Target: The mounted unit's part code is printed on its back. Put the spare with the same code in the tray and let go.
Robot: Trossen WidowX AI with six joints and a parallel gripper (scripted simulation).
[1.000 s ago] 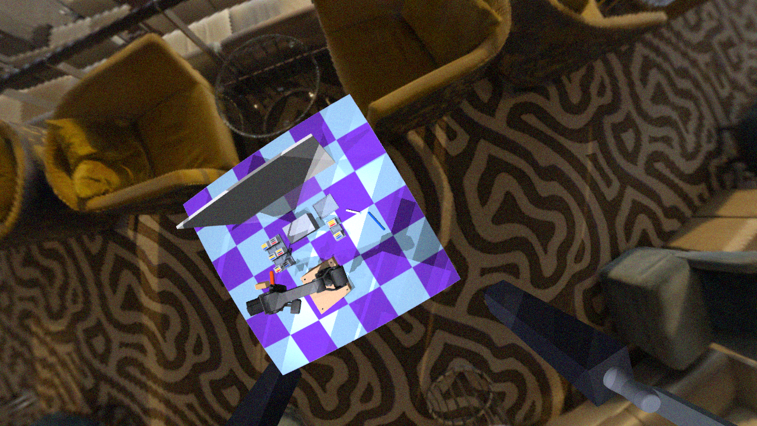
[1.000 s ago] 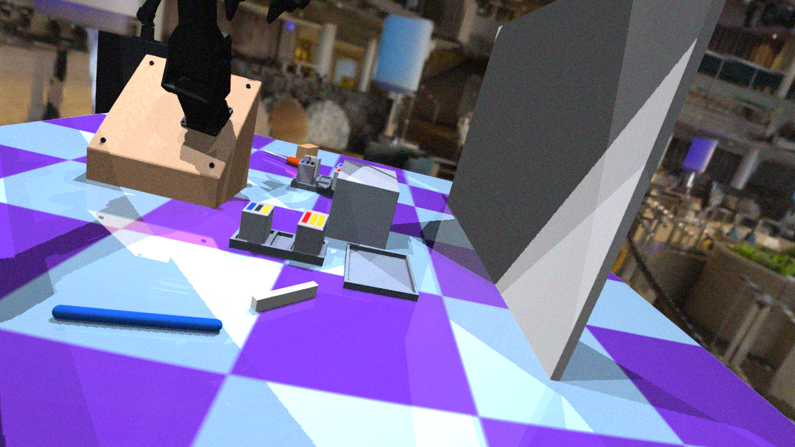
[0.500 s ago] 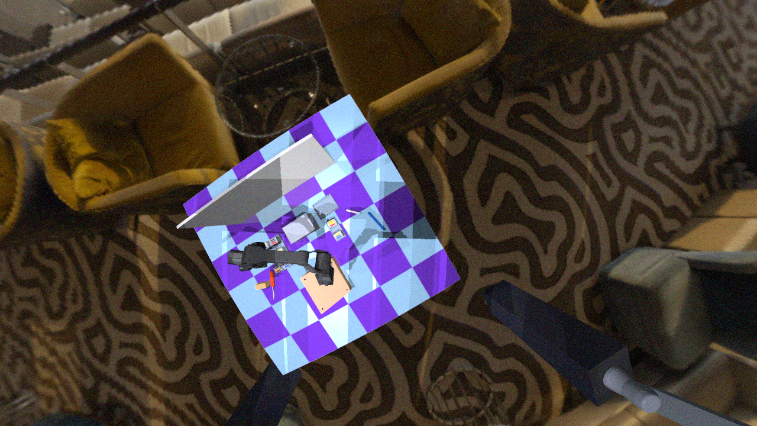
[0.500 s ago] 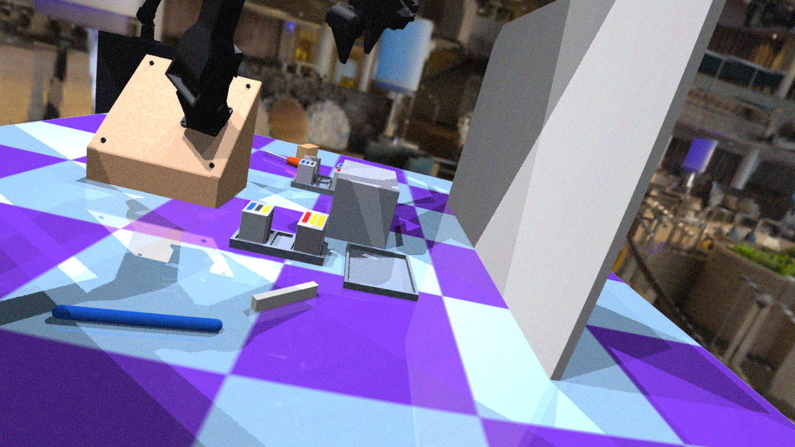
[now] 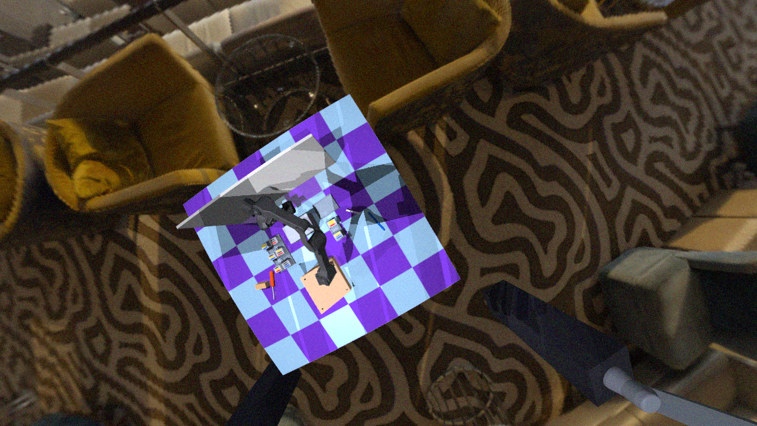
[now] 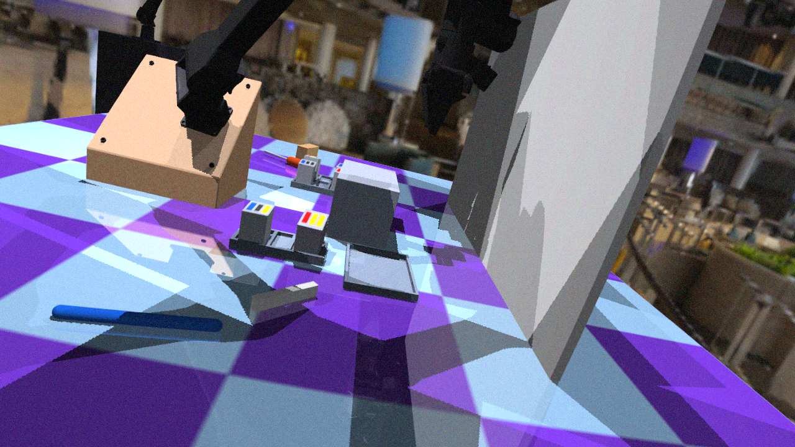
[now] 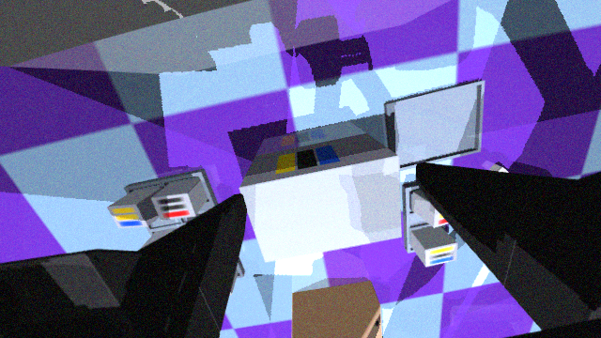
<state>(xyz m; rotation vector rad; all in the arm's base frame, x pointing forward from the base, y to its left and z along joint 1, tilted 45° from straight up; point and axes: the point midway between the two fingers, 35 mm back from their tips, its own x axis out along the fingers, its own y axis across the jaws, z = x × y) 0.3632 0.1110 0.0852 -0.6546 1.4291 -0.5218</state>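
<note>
The mounted unit [image 6: 362, 211] [image 7: 329, 207] is a grey box; its back, seen in the wrist view, carries yellow, black and blue patches from image left to right. My gripper [image 7: 330, 187] is open and empty, above and behind the unit on the tall panel's side. The near rack [image 6: 277, 253] holds a blue-black-yellow spare [image 6: 255, 223] [image 7: 434, 246] and a red-yellow-yellow spare [image 6: 310, 233]. The other rack [image 7: 209, 186] holds several spares, including a yellow-yellow-blue one [image 7: 129, 213] and a black-black-red one [image 7: 176, 202]. The tray [image 5: 324, 205] [image 6: 381, 272] [image 7: 437, 124] is empty.
A tall grey panel [image 5: 285, 169] [image 6: 577, 166] stands behind the unit. The arm's wooden base [image 5: 323, 299] [image 6: 144, 122] stands opposite. A blue rod [image 6: 138, 319] and a pale bar [image 6: 283, 300] lie near the tray. A screwdriver [image 5: 272, 278] and wooden block [image 5: 262, 285] lie beyond the other rack.
</note>
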